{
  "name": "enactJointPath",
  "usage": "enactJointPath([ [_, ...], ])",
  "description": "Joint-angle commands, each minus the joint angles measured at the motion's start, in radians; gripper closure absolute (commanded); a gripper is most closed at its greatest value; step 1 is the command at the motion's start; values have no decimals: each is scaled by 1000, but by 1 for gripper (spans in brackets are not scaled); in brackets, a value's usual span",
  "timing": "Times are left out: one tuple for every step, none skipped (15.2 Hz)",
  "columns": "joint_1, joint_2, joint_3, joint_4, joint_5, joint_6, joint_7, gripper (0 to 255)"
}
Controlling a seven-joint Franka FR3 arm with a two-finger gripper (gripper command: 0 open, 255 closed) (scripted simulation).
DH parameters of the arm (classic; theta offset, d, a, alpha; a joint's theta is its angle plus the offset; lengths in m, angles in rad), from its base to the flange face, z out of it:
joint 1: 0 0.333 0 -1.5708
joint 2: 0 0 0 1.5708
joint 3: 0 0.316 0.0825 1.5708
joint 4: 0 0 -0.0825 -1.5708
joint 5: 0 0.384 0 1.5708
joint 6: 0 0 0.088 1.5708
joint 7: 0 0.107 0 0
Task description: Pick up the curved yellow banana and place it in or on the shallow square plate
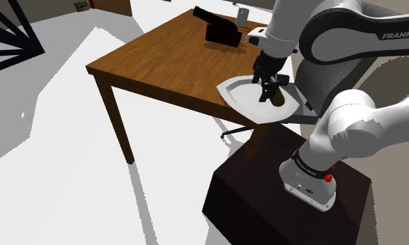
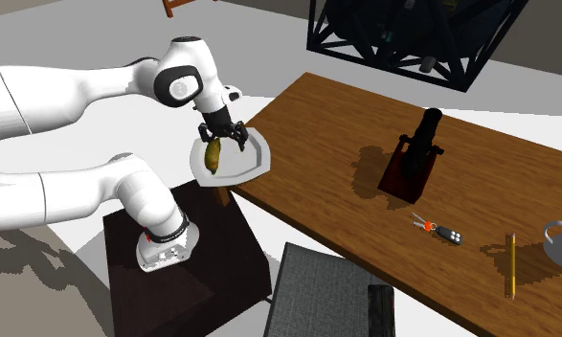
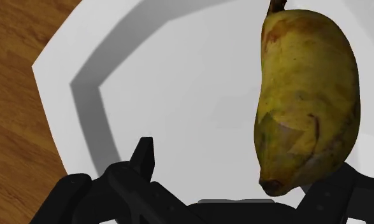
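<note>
Hovering at the table's (image 2: 346,115) stand-side edge, the gripper (image 2: 225,144) is spread open over the white plate (image 2: 257,159), with the yellowish banana (image 2: 213,155) loose beside one finger.

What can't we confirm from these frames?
1. Second exterior view: the pincer overlaps the banana; whether it rests on the plate is unclear.
2. Wrist view: the banana hides one finger; contact there unknown.
3. Shoulder view: the arm blocks the table's right side.
</note>
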Motion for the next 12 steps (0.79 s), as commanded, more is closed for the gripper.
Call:
enactJointPath([
  [-2,3,-2,-1,-2,2,-2,0],
  [1,-2,2,30,3,-34,-2,0],
  [4,-4,6,63,7,-69,-3,0],
  [6,-5,9,96,11,-103,-4,0],
  [7,-4,12,122,14,-129,-4,0],
  [7,-4,12,122,14,-129,-4,0],
  [7,-4,12,122,14,-129,-4,0],
  [7,-4,12,122,14,-129,-4,0],
  [7,-4,12,122,14,-129,-4,0],
  [7,-4,12,122,14,-129,-4,0],
  [7,-4,12,122,14,-129,-4,0],
  [7,-4,12,122,14,-129,-4,0],
])
